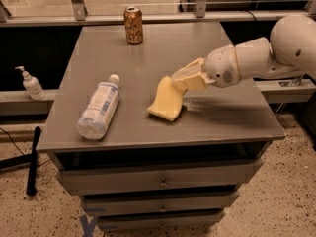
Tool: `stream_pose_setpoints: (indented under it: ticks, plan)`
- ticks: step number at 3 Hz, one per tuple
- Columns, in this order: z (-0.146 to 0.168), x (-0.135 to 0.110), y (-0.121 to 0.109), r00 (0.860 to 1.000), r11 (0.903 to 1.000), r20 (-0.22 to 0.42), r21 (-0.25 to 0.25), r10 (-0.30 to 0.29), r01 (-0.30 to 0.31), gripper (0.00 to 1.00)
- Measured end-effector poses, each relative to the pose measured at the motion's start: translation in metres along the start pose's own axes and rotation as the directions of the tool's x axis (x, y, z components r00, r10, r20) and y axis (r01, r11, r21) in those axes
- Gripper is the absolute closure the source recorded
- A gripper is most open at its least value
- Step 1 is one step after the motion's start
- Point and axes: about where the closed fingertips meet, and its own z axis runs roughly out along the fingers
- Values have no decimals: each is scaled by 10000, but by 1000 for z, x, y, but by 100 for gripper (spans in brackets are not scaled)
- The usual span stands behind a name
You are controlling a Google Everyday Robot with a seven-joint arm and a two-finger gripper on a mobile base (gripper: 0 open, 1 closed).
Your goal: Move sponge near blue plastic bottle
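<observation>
A grey metal desk [148, 58] with three drawer fronts [160, 179] below its top stands on a speckled floor. The robot's white arm [266, 58] reaches in from the right edge of the scene, over the desk's right half. A clear crinkled plastic bottle with a pale blue-and-white label [99, 110] lies on its side near the front left of the desk, its white cap pointing toward the back. To its right, apart from it, a pale yellow foam sponge [165, 101] sits tilted. Its lower end rests on the desk near the middle, and its upper end is pinched in the yellowish end effector [177, 80], which is closed on that end. A brown-gold drink can [133, 25] stands upright at the desk's back edge. A small white pump dispenser [30, 83] rests on a ledge left of the desk.
</observation>
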Motion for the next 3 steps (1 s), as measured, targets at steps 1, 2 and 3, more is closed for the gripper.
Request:
stream_pose_setpoints:
  ticks: [1, 2, 3]
  plan:
    - [18, -11, 5, 9997, 9999, 218, -50, 133, -132, 100]
    - [37, -21, 5, 9988, 9995, 359, -38, 321, -320, 100]
    - [51, -25, 4, 9978, 9983, 313, -23, 584, -583, 82]
